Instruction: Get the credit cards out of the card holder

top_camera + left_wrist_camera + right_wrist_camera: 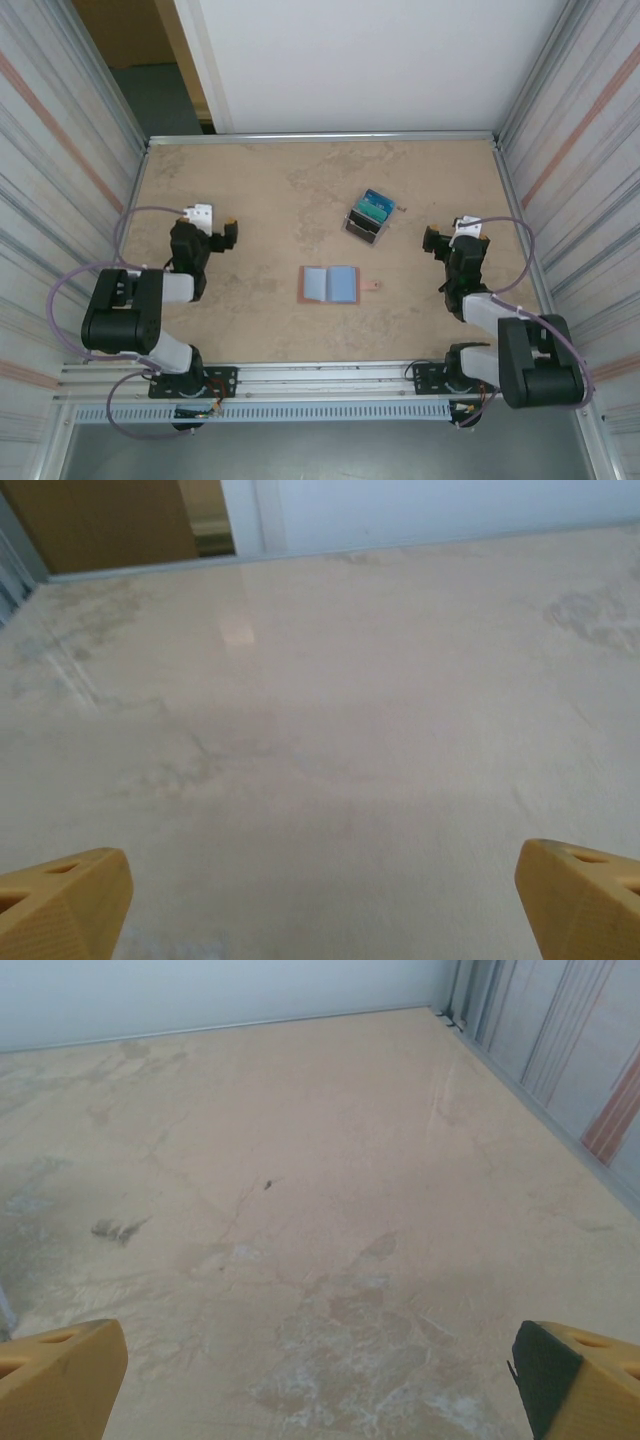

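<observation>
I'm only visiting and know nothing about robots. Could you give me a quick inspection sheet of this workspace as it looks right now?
Surface: tan table, mottled with stains.
Job's things: pink card holder lying open mid-table, tab to the right; blue credit cards in the clear box beyond it.
Card box: clear with teal top, beyond the holder, apart from it.
Grippers: left gripper and right gripper both open, holding nothing.
Cables: purple cables loop from each arm.
Surroundings: striped, pale walls on both sides, white panel behind.
</observation>
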`<state>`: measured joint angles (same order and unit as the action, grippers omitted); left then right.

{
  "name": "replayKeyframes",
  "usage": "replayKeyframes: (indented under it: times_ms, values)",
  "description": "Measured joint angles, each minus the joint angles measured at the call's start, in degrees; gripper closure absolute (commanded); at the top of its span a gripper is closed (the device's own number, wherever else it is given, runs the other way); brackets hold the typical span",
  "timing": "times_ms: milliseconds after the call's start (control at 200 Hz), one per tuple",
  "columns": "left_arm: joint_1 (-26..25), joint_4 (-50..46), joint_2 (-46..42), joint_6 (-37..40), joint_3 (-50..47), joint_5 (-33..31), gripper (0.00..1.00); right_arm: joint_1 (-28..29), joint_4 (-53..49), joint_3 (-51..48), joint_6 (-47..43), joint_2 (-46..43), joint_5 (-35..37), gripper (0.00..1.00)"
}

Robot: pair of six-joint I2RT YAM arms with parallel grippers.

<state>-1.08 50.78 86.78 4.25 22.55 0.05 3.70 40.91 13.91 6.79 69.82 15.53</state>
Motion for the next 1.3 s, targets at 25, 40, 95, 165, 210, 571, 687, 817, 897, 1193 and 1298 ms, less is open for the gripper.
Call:
replayKeyframes:
  times_ms: [25, 40, 95, 165, 210, 571, 687, 817, 897, 1193, 1298]
  values:
    - [0.6, -0.1, 0.0, -0.2, 0.3, 0.1, 0.01, 0.0, 1.1, 0.0, 0.0, 1.2, 0.0, 0.01]
    - [0.9, -0.3, -0.1, -0.2, 0.4, 0.2, 0.01, 0.0, 1.8, 0.0, 0.0, 1.9, -0.1, 0.01]
    - [1.4, -1.3, -0.1, -0.5, 0.5, 0.4, 0.01, -0.2, 4.3, 0.0, -0.1, 4.4, -0.3, 0.01]
    - [1.4, -2.9, -0.1, -0.6, 0.5, 0.9, 0.01, -0.9, 7.5, 0.0, -0.3, 7.3, -0.9, 0.01]
    - [1.4, -3.5, -0.1, -0.6, 0.5, 1.0, 0.01, -1.5, 8.9, 0.0, -0.4, 8.8, -1.6, 0.01]
    - [0.7, -5.8, -0.1, -0.6, 0.5, 1.7, 0.01, -6.2, 10.2, 5.1, 0.4, 18.3, -6.4, 0.02]
    - [0.7, -5.9, -0.1, -0.6, 0.5, 1.7, 0.01, -5.2, 9.6, 8.1, 0.4, 18.3, -6.6, 0.02]
    - [0.7, -6.1, -0.1, -0.6, 0.5, 1.7, 0.01, -4.9, 8.5, 8.1, 0.4, 18.3, -6.6, 0.02]
    - [0.7, -6.1, -0.1, -0.6, 0.5, 1.7, 0.01, -4.9, 8.1, 8.1, 0.4, 18.3, -6.6, 0.01]
    - [0.7, -6.1, -0.1, -0.6, 0.5, 1.7, 0.01, -4.8, 7.4, 8.1, 0.4, 18.3, -6.6, 0.02]
    - [0.7, -6.1, -0.1, -0.6, 0.5, 1.7, 0.01, -4.8, 7.3, 8.1, 0.4, 18.3, -6.6, 0.02]
